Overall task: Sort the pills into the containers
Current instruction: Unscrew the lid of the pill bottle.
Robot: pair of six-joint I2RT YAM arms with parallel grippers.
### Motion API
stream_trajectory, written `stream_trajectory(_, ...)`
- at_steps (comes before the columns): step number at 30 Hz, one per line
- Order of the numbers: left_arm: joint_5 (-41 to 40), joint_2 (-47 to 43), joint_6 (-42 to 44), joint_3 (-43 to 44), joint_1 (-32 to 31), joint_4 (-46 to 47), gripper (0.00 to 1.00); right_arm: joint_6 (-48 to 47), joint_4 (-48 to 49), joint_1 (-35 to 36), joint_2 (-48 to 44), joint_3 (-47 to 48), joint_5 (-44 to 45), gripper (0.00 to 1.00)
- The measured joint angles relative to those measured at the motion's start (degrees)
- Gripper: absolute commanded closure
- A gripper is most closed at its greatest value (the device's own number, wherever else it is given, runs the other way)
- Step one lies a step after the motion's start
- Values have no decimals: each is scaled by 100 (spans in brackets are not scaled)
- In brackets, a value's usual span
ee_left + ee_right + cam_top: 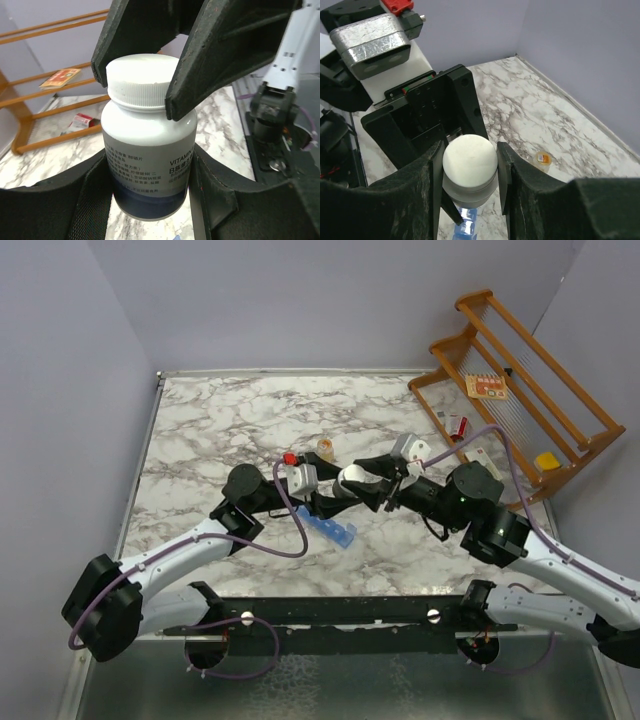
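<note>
A: Eyes on mid-desk. Clamped around the body of the white bottle (pixel 150 140) with the left gripper (pixel 150 175), up off the marble.

B: And pinched narrow on the white cap (pixel 470 157) with the right gripper (pixel 470 172), snug on both sides. Looks like a cap twist in hand, judging by the two grips.

A: No sign of a pill sorted yet. Down to the containers (pixel 332 530): lying flat on the desk (pixel 200 420) near its middle, a touch toward the near edge, right beneath the held bottle.

B: Caught as a sliver of blue below the cap from the right wrist. Laid with the long axis mostly left edge to right edge, right end tilted toward the near edge.

A: Closer to the left arm than the right, though near both. Can't tell whether lids are up or shut.

B: Straight down from the pincers, then, so no need to travel far before tipping. Best poured along that narrow strip, not across, or risk spilling past it.

A: Also spotting a small amber bottle (pixel 325 448), farther back toward the far edge, apart from all this.
</note>
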Motion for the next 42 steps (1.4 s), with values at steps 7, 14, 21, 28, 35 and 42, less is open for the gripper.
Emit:
stream_trajectory(7, 883, -98, 4, -17, 7, 2, 100, -299, -186, 2, -247, -74, -857, 99)
stream_trajectory(14, 1545, -98, 13, -17, -2, 0, 100, -667, -219, 2, -431, -238, -1523, 41)
stream_trajectory(21, 1639, -48, 11, -17, -42, 35, 100, -802, 94, -17, -584, -404, -1235, 16)
stream_trajectory(28, 1484, 295, 15, -15, -76, 48, 100, -562, 719, -20, -684, -431, -503, 16)
stream_trajectory(35, 638, 551, 26, -7, -76, 46, 100, 37, 1220, -31, -610, -483, 376, 16)
stream_trajectory(42, -754, 640, 133, 24, -74, 46, 100, 389, 1287, -44, 68, -509, 1255, 17)
